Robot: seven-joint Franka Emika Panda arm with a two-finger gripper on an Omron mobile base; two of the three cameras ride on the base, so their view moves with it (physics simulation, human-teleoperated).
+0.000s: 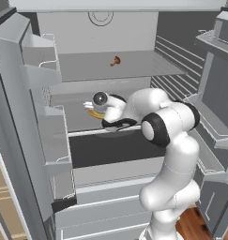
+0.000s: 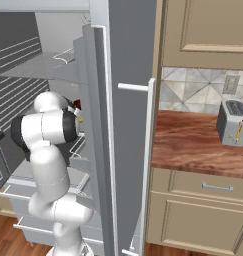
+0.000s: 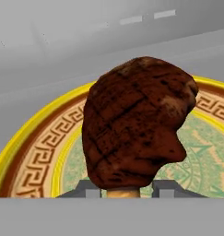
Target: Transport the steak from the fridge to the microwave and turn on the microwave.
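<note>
Steak [image 3: 134, 124] sits closest to my hand camera: a dark brown, grill-marked lump with a paler tan base, resting on a round plate [image 3: 37, 156] with a yellow rim and a key-pattern band. Two dark fingertips [image 3: 88, 189] rise at the bottom of that view, one on each side of the steak's base, so the gripper [image 3: 125, 190] has its fingers straddling the meat. I cannot tell from the pictures whether the pads are pressing on the steak or standing just clear of it, so I record the claw as straddling the steak with contact unconfirmed. From the left base view I see the white arm [image 1: 169, 154] rising from the lower right, bent at its dark joint, and reaching left and forward into the open fridge [image 1: 21, 93]. The hand is over the middle shelf [image 1: 82, 117], where a sliver of the yellow plate edge shows just beneath the wrist. One shelf higher, well apart from the hand, a tiny brown mushroom-shaped piece [image 1: 115, 61] lies on the pale grey surface. Door bins line the fridge's left door, and wide drawers [image 1: 101, 211] occupy the bottom. From the right base view I see the arm going in behind the grey edge of the fridge door [image 2: 128, 125]. To the right of the fridge, a wooden counter [image 2: 193, 140] carries a grey toaster [image 2: 234, 122] against a tiled backsplash, with tan cabinets [image 2: 203, 30] above and below.
</note>
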